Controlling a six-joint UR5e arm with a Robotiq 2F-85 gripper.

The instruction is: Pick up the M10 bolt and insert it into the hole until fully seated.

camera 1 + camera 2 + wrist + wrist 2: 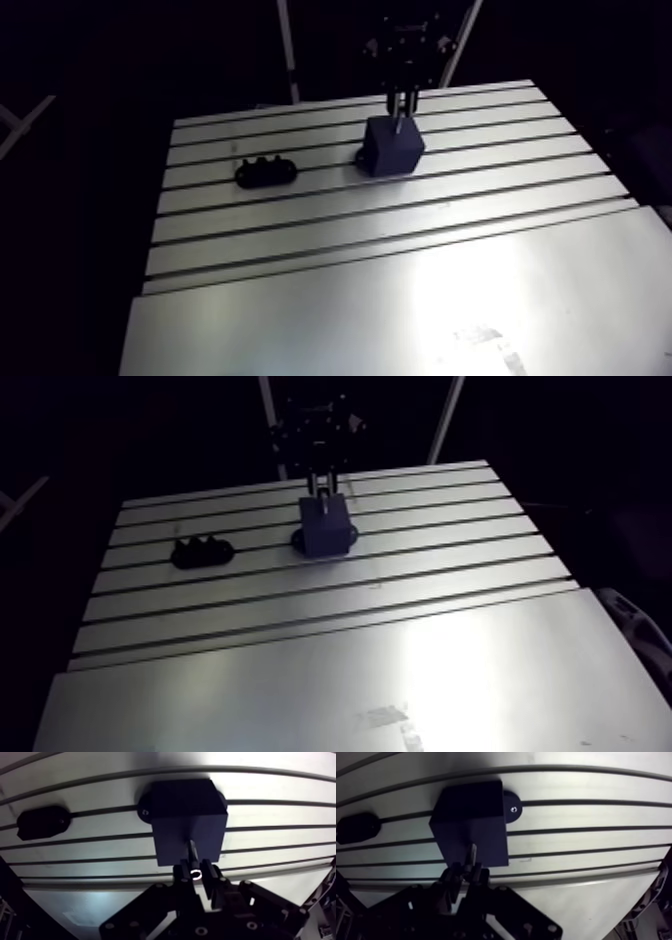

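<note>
Gripper (197, 873) clamps 1 bolt (192, 852) at 1 block (185, 807), 1 holder (42, 822) nearby.

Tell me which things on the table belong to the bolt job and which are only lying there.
Job in hand: gripper, shut on the bolt; dark block, just ahead of the bolt.
Lying about: black oval part, beside the dark block, apart from it.

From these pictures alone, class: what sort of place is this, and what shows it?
Probably a robot assembly test bench: a slotted aluminium table, a dark block mounted on it, and a two-finger gripper holding a bolt over the block.
</note>
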